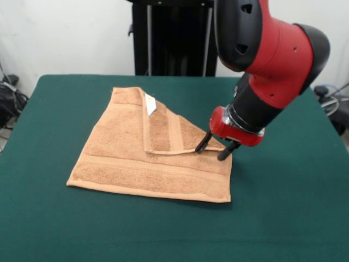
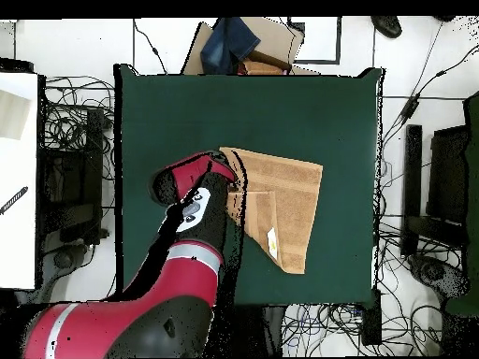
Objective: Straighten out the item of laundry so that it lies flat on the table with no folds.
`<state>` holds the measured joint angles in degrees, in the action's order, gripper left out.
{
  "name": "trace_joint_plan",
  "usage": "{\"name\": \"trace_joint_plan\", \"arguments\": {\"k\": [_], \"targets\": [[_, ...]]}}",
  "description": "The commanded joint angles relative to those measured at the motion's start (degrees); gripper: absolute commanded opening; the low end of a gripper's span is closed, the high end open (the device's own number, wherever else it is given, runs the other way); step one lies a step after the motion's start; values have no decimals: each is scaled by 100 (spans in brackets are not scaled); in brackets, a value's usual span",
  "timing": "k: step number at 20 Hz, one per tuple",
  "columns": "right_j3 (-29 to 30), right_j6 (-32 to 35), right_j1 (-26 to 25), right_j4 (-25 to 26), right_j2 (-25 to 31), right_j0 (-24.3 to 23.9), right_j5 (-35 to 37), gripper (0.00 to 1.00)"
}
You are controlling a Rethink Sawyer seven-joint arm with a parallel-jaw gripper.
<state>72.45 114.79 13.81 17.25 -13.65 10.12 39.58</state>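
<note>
The tan towel lies near the middle of the green table. One corner is folded over onto it as a triangular flap, and a white tag shows at the fold. My gripper is low at the towel's right edge. Its black fingers stand apart on either side of the flap's pointed tip, so it looks open. In the overhead view the arm covers the gripper beside the towel, and the tag shows.
The robot's black pedestal stands behind the table's far edge. A cardboard box with blue cloth sits beyond the table. Cables lie on the floor around it, and a white surface stands at one side.
</note>
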Motion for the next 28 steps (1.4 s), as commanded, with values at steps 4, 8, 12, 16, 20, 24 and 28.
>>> {"name": "trace_joint_plan", "arguments": {"k": [4,8,12,16,20,24,28], "targets": [[-22,394,-319,-281,490,-2,922,100],[-1,409,-311,-281,482,16,961,100],[-24,425,-338,-271,483,27,1003,100],[-22,402,-356,-272,485,37,1136,100],[-74,393,-370,-261,479,29,1155,100],[-69,418,-381,-255,465,40,1145,100],[-38,430,-378,-238,451,54,1134,100]]}}
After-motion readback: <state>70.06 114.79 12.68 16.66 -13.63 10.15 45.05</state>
